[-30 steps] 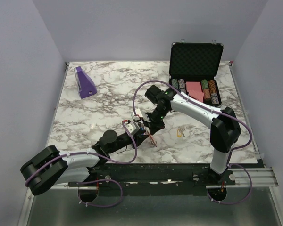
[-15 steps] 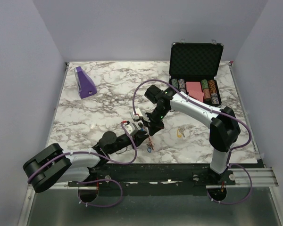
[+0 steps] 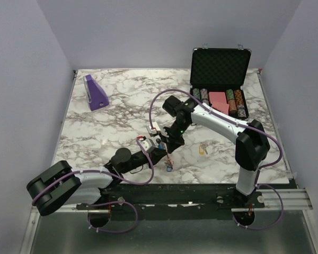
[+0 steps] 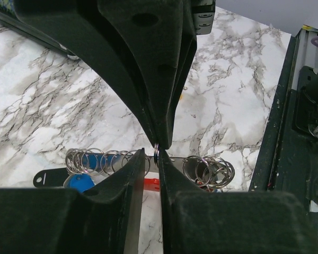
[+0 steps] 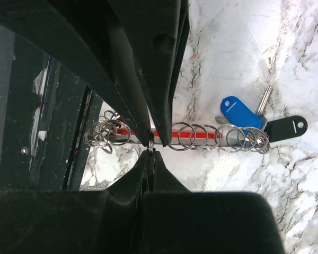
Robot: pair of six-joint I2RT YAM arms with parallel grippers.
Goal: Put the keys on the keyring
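The keyring [image 3: 169, 165] hangs between my two grippers above the marble table [image 3: 111, 127]. It is a red bar [image 5: 201, 135] strung with several thin metal rings, a blue-headed key [image 5: 239, 112] and a black tag [image 5: 283, 128]. My right gripper [image 5: 150, 153] is shut on one ring [image 5: 150, 142]. My left gripper [image 4: 151, 156] is slightly open, its fingers either side of that same ring [image 4: 157, 152]. In the top view the left gripper [image 3: 162, 146] and right gripper [image 3: 171, 144] meet tip to tip. A small yellow-headed key [image 3: 203, 150] lies on the table to the right.
An open black case [image 3: 220, 63] with poker chips stands at the back right. A purple wedge-shaped object [image 3: 95, 92] sits at the back left. The table's front edge and black frame [image 4: 286, 132] are close by the grippers.
The keyring bunch now hangs a little lower and more to the left. The left gripper has shifted slightly; the right gripper stays shut on the ring.
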